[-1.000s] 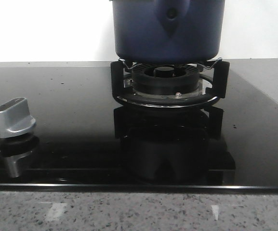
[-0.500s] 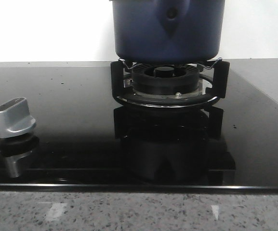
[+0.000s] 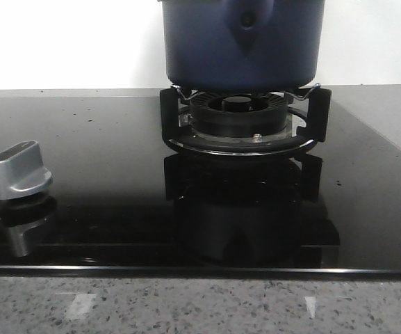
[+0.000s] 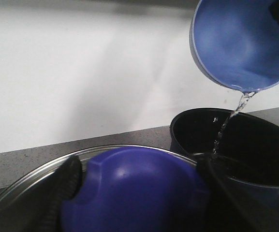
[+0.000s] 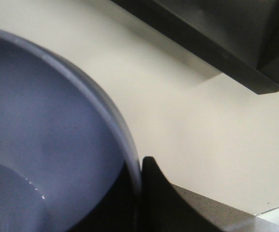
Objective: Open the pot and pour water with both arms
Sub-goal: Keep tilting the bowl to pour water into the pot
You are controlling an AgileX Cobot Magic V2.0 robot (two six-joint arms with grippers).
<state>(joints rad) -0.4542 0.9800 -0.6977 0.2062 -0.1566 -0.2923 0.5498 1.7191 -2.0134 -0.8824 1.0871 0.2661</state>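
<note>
The dark-blue pot (image 3: 242, 45) stands on the burner grate (image 3: 245, 122) at the back centre; its top is cut off in the front view. In the left wrist view the pot (image 4: 236, 145) is open, its inside dark. My left gripper (image 4: 137, 193) is shut on the blue knob (image 4: 134, 188) of the glass lid (image 4: 37, 169), held beside the pot. My right gripper (image 5: 137, 193) is shut on the rim of the lighter-blue bowl (image 5: 42, 145). The bowl (image 4: 238, 43) is tilted above the pot and a thin stream of water (image 4: 226, 125) falls into it.
A silver stove knob (image 3: 18, 170) sits at the front left of the black glass hob (image 3: 117, 174). A speckled stone counter edge (image 3: 200, 306) runs along the front. A white wall (image 3: 61, 42) is behind; a dark cabinet (image 5: 216, 38) hangs overhead.
</note>
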